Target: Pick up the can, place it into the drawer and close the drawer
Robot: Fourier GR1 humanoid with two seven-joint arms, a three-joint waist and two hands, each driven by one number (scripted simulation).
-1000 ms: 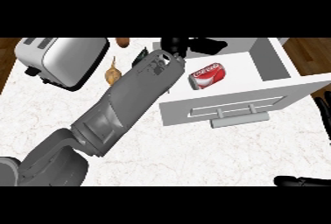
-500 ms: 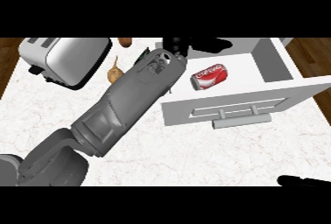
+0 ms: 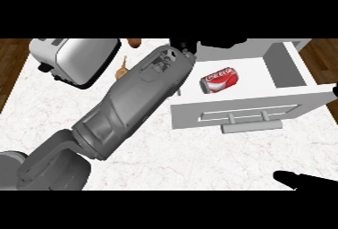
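Note:
A red can (image 3: pixel 218 81) lies on its side inside the open white drawer (image 3: pixel 285 67), near its left side, with nothing holding it. The drawer's front panel with its handle (image 3: pixel 249 119) faces me. My left forearm runs from the lower left up to the drawer's far left corner. There my left hand (image 3: pixel 187 45) shows only as black shapes at the picture's top, just beyond the can and apart from it. My right hand (image 3: pixel 305 180) rests at the lower right edge with straight fingers, holding nothing.
A silver toaster (image 3: pixel 74 59) stands at the counter's back left. A small brown object (image 3: pixel 123 70) lies between it and my left forearm, and another brown thing (image 3: pixel 134 43) sits at the back edge. Wooden floor shows beyond both counter sides.
The left hand has drawn slightly up and away from the can, which stays lying in the drawer. The right hand has edged a little further into view.

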